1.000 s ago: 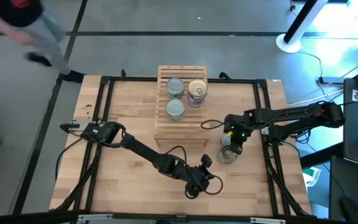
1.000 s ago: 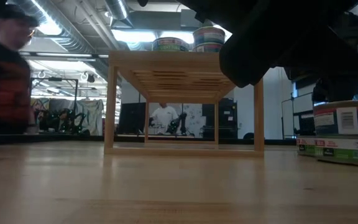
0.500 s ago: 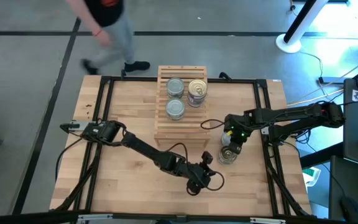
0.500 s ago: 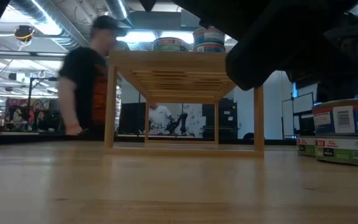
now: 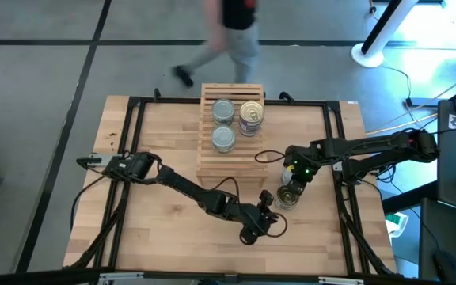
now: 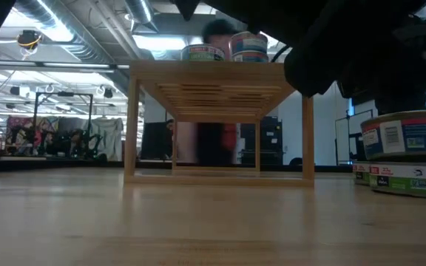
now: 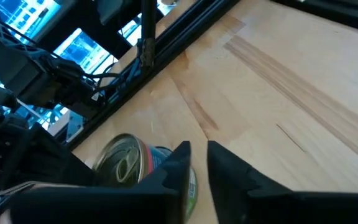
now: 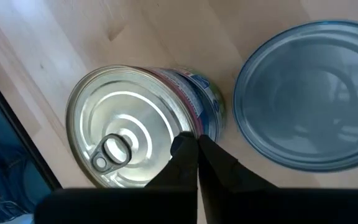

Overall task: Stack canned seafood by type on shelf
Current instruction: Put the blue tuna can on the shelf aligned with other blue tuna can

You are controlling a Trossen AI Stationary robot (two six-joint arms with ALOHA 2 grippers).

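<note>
The shelf (image 5: 229, 162) stands at the table's far middle. It carries two silver-topped cans (image 5: 223, 111) (image 5: 223, 138) and a gold-topped stack (image 5: 252, 115). At the right, a pull-tab can (image 8: 129, 134) with a red and blue label sits tilted on a green-labelled can (image 6: 409, 179). A plain-topped can (image 8: 303, 93) is beside it. My right gripper (image 8: 192, 142) is shut at the pull-tab can's rim. My left gripper (image 7: 197, 152) stands just left of that can (image 7: 126, 165), fingers a narrow gap apart with nothing between them. I cannot tell whether it touches the can. My right gripper comes down from above onto the pull-tab can's top rim (image 8: 188, 132), on the side toward the plain-topped can. The two fingertips (image 8: 182, 149) lie together over the rim and hide how it sits between them. The can (image 6: 405, 133) rests tilted on the green-labelled can.
Black frame rails (image 5: 343, 158) run along the table's edges, and cables (image 5: 228, 190) trail off my left arm. A person (image 5: 232, 32) walks past beyond the far edge. Bare wooden tabletop (image 5: 157, 229) lies at the near left.
My left gripper has crept toward the table's right edge, closer to the cans. My right gripper has rolled in place. The pull-tab can has tipped and shifted slightly left on the can beneath it. The person has walked from left to right behind the table.
</note>
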